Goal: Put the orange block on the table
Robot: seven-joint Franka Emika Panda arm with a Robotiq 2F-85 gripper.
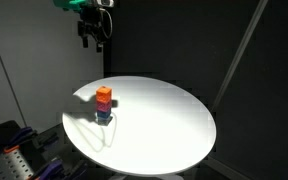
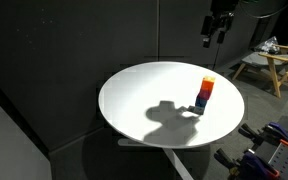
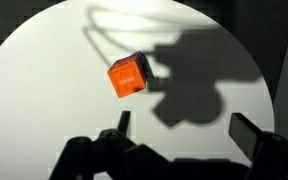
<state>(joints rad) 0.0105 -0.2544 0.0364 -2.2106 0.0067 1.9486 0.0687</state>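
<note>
The orange block [image 1: 104, 95] sits on top of a small stack of blocks on the round white table [image 1: 164, 120]. In both exterior views the stack shows orange on top [image 2: 208, 83], a maroon cube [image 2: 204, 94] under it and a blue cube [image 2: 201, 105] at the bottom. In the wrist view I see the orange block [image 3: 128, 75] from above, on the white table [image 3: 44, 100]. My gripper [image 1: 92, 38] hangs high above the table, well above the stack, open and empty; it also shows in an exterior view [image 2: 216, 33] and in the wrist view [image 3: 184, 130].
The table is surrounded by black wall panels. A wooden armchair [image 2: 269, 62] stands beyond the table edge. Dark equipment with coloured parts [image 1: 29, 165] sits below the table's rim. The arm's shadow [image 2: 164, 118] falls on the tabletop.
</note>
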